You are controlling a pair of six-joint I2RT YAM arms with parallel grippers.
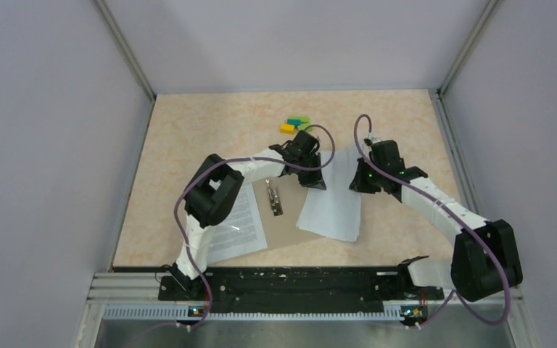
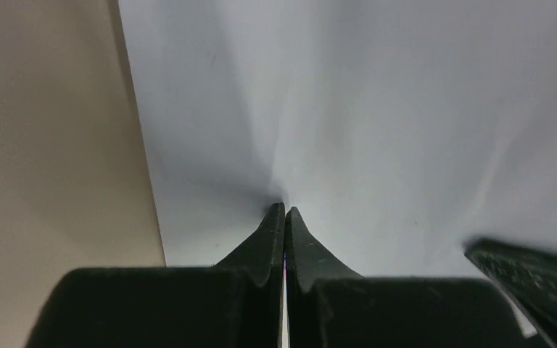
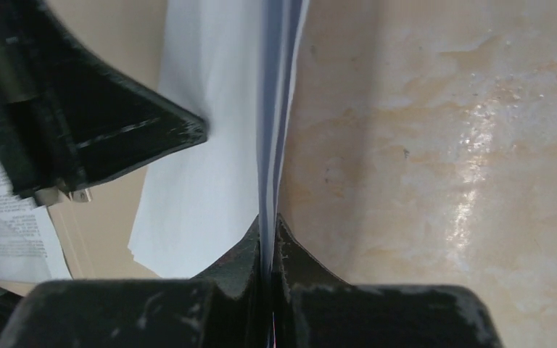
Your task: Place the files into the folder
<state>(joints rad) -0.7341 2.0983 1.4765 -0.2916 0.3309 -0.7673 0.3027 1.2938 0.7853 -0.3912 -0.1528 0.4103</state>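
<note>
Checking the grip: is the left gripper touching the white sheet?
Touching. In the left wrist view the left gripper rests against the white sheet, which puckers where the fingers meet.

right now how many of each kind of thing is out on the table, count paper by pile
paper piles: 2 (printed pile lying flat, held pile)
folder: 1
metal clip: 1
coloured blocks: 4 showing
total: 8
</note>
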